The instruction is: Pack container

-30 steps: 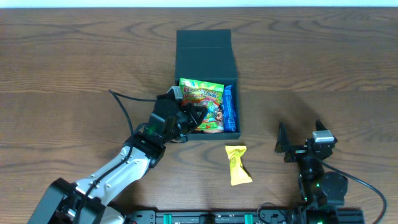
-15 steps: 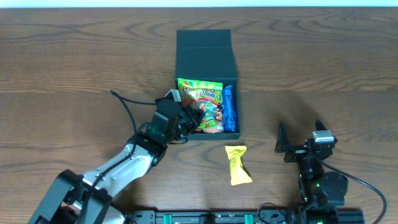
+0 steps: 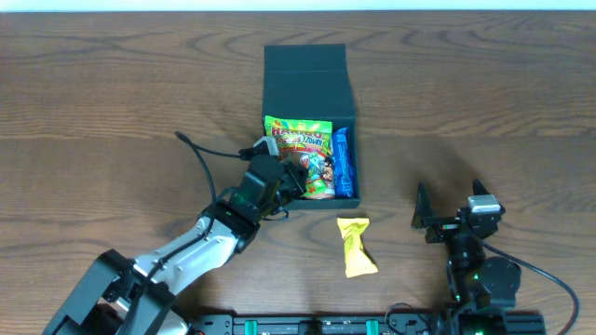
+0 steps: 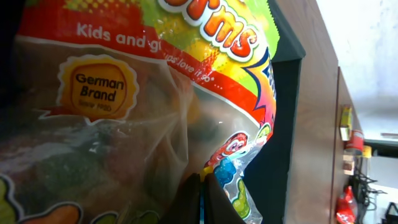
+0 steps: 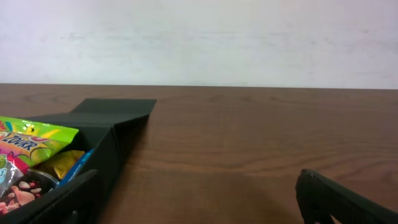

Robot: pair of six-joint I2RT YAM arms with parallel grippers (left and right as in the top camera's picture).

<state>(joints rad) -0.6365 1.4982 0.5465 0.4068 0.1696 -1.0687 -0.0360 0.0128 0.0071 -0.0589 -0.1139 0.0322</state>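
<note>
Left gripper at the gummy bag in the container

The container lies open mid-table, lid toward the far edge. The left jaws are closed tight against the bag; the right gripper rests wide open near the front edge. If film snags, the bag could drag out.

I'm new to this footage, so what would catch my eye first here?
The bright green-and-red gummy candy bag sits inside the dark teal square cardboard box at mid-table, with the left hand shut at its near-left corner. A crinkled yellow snack packet lies outside, just in front of the box.
</note>
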